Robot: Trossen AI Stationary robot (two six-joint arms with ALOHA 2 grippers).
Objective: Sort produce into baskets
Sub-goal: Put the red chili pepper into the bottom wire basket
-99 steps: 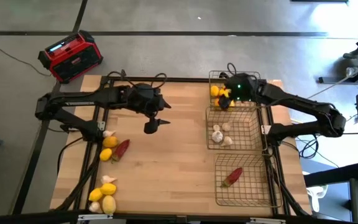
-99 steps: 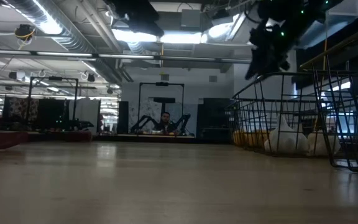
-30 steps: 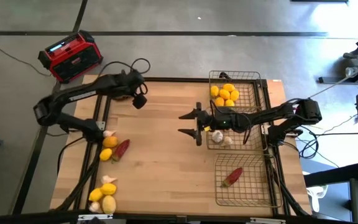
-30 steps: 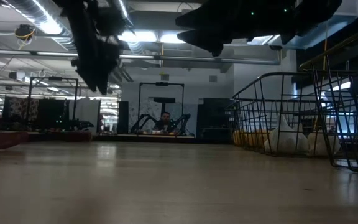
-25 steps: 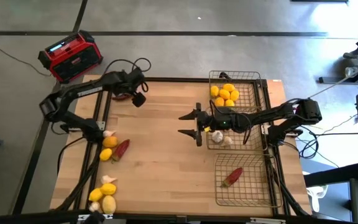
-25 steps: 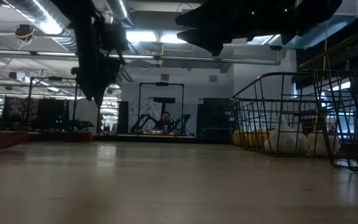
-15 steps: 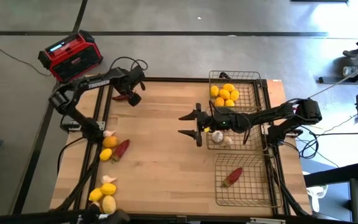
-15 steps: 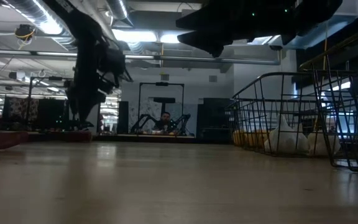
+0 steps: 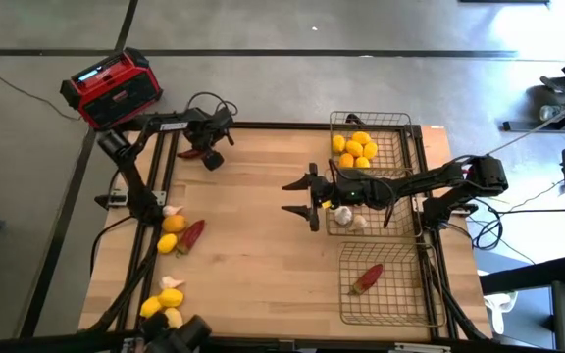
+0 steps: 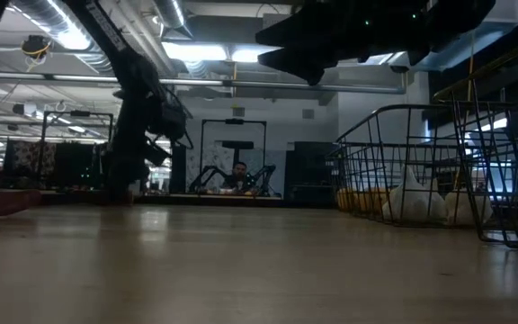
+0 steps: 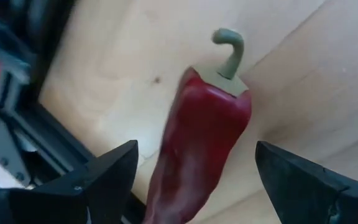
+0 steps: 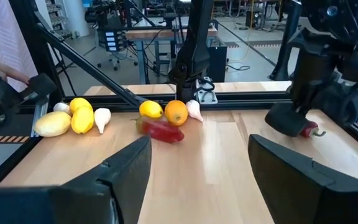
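The left gripper (image 9: 207, 154) hangs over the table's far-left corner, jaws apart astride a red chili pepper (image 11: 199, 155) lying flat on the wood, its long axis running between the fingers, its green stem pointing away from the wrist. The right gripper (image 9: 302, 196) waits mid-table beside the baskets (image 9: 400, 201), jaws apart, empty.

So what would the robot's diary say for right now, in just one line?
left gripper: open over chili pepper, far-left table corner | right gripper: open, empty, mid-table | lemons, garlic in baskets
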